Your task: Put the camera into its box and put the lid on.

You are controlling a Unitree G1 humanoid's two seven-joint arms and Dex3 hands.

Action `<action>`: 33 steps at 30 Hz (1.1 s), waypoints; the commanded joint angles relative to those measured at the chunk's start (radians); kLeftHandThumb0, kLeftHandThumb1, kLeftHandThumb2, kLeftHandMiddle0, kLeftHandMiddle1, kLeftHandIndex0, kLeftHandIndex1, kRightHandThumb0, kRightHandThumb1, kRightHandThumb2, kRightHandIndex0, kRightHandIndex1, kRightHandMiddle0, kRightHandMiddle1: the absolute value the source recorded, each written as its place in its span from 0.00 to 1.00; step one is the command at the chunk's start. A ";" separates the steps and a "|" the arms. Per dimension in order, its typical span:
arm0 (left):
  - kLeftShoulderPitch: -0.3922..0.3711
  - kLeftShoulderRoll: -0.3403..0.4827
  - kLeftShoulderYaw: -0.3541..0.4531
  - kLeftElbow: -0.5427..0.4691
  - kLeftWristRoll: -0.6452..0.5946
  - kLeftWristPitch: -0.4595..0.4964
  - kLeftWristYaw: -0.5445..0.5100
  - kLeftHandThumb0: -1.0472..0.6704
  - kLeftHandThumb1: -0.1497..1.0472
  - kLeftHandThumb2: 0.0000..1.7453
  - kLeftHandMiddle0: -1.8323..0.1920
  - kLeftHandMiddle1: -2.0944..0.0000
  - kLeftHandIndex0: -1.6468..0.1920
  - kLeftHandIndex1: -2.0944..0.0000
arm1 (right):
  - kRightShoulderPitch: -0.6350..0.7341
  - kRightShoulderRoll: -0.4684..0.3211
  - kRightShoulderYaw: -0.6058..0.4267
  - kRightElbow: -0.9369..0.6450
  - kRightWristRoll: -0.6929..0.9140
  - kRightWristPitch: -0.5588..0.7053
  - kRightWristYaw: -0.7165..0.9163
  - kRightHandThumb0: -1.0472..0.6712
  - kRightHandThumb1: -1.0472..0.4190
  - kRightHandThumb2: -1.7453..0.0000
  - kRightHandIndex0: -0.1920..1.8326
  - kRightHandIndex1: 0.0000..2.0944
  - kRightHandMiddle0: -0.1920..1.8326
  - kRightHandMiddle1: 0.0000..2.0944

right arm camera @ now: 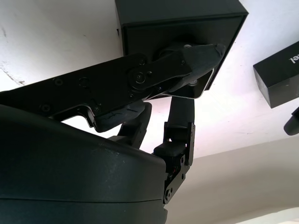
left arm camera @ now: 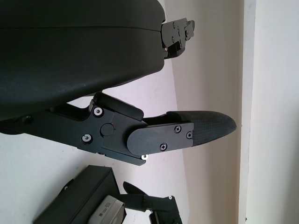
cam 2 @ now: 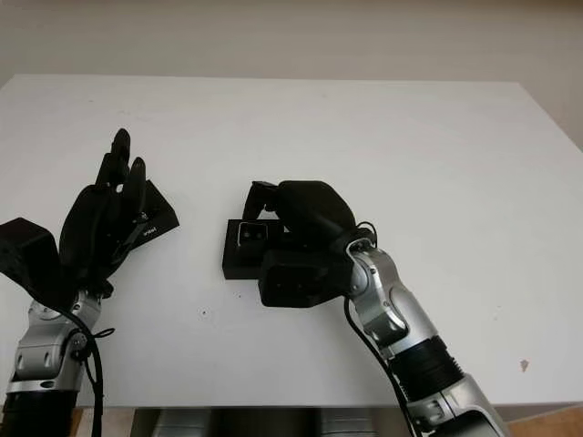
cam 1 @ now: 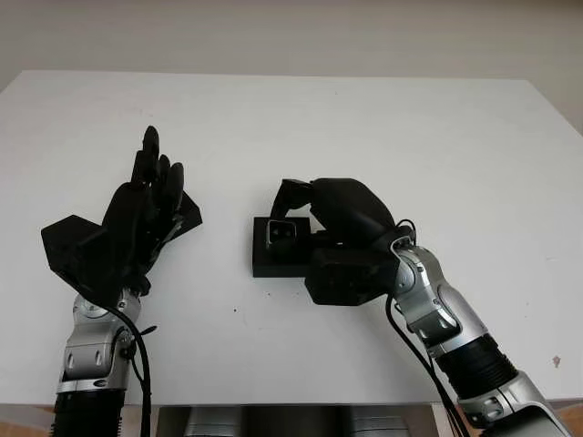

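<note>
Where the white table (cam 1: 383,127) is bare around it, a low black box (cam 1: 273,246) sits near centre with the small silver-faced camera (cam 1: 279,234) in it, the right hand (cam 1: 342,214) curled on it. The left hand (cam 1: 146,209) hovers open over the black lid (cam 2: 155,218) at left.

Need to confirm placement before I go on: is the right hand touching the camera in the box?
Touching. In the right wrist view, the right hand's fingers press on the silver camera inside the box.

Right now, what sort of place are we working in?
Probably a bare test bench: a plain white table against a blank wall, with a black box under the right hand and a black lid at left.
</note>
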 commanded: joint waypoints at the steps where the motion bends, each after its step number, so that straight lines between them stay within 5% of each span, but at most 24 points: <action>1: 0.010 0.001 0.003 -0.014 -0.001 -0.006 0.000 0.16 1.00 0.30 1.00 1.00 1.00 1.00 | 0.017 0.004 0.002 -0.009 -0.002 0.006 -0.009 0.39 0.00 0.96 0.33 0.34 0.37 1.00; 22: 0.014 -0.001 0.003 -0.020 -0.008 -0.002 -0.005 0.16 1.00 0.30 1.00 1.00 1.00 1.00 | 0.013 -0.024 0.039 0.028 -0.065 -0.023 -0.042 0.38 0.00 0.94 0.33 0.34 0.37 0.93; 26: 0.013 -0.005 -0.002 -0.023 0.001 -0.003 0.006 0.16 1.00 0.31 1.00 1.00 1.00 1.00 | 0.003 -0.040 0.060 0.025 -0.113 -0.028 -0.040 0.37 0.00 0.95 0.32 0.36 0.34 0.82; 33: 0.014 -0.011 -0.008 -0.029 0.003 -0.005 0.011 0.16 1.00 0.31 1.00 1.00 1.00 1.00 | -0.009 -0.064 0.091 0.011 -0.171 -0.042 -0.019 0.36 0.03 0.97 0.31 0.38 0.33 0.75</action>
